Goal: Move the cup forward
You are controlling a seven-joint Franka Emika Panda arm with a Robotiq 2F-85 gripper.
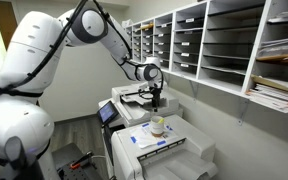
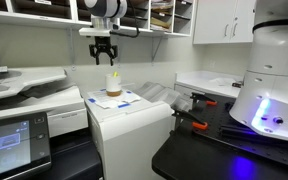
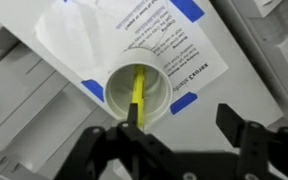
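Observation:
The cup (image 2: 113, 83) is small and pale with a yellowish-tan lower part. It stands upright on a paper sheet (image 2: 112, 98) on top of the white printer (image 2: 134, 125). In an exterior view it shows at the printer's top (image 1: 158, 125). In the wrist view I look down into the cup (image 3: 136, 85); a yellow stick lies inside it. My gripper (image 2: 104, 53) hangs open and empty just above the cup. In the wrist view the fingers (image 3: 179, 115) are spread, and the cup sits by one fingertip, not between them.
A second copier (image 2: 24, 85) stands beside the printer, with a touchscreen panel (image 2: 9, 140) below. Wall shelves with paper trays (image 1: 224, 40) run along the back. A black table (image 2: 224, 150) holds orange-handled tools (image 2: 199, 100) and the robot base (image 2: 274, 90).

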